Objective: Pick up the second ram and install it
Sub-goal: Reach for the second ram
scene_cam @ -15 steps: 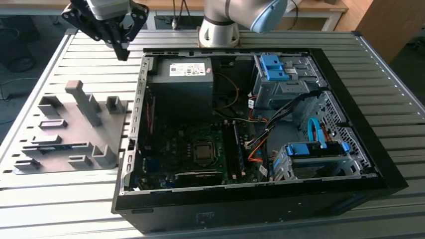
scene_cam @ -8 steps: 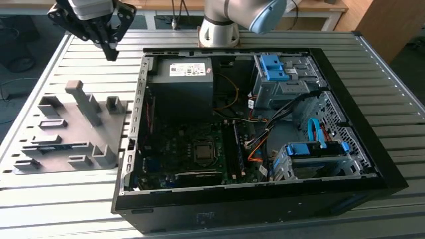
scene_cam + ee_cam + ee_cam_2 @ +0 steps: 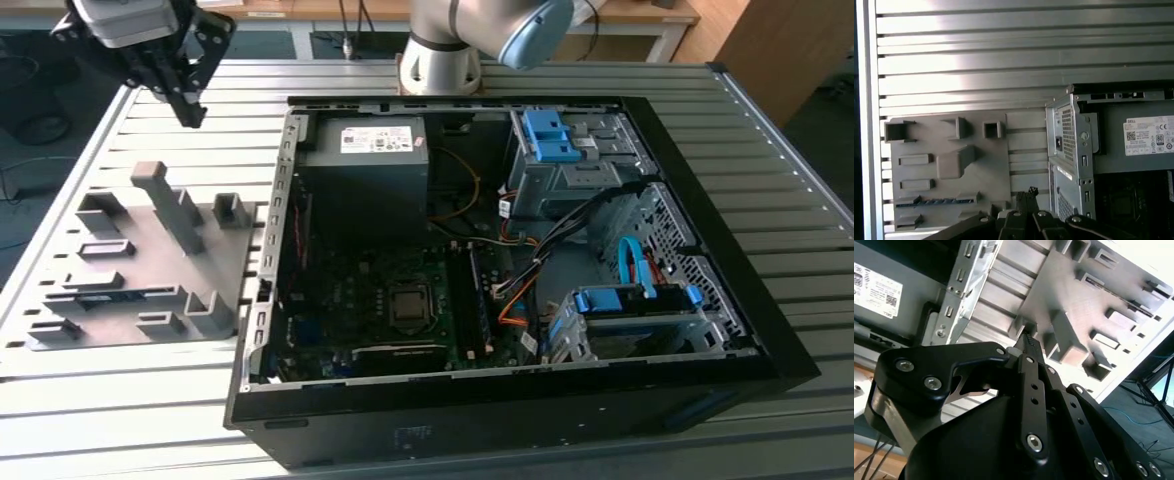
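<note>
Pretty clearly a robotics lab or test workshop, not someone's office. From my end I'm looking at a ribbed aluminium table (image 3: 120, 410) made of slotted profiles, with the robot arm's base (image 3: 441, 60) standing at its far edge. An opened desktop PC case (image 3: 467, 435) lies on its side mid-table, boards and wiring all exposed. A grey moulded fixture plate (image 3: 134, 262) sits near the exterior view's left edge of the table. Behind that there's a wooden bench (image 3: 641, 15) with cables (image 3: 350, 25) hanging down.
</note>
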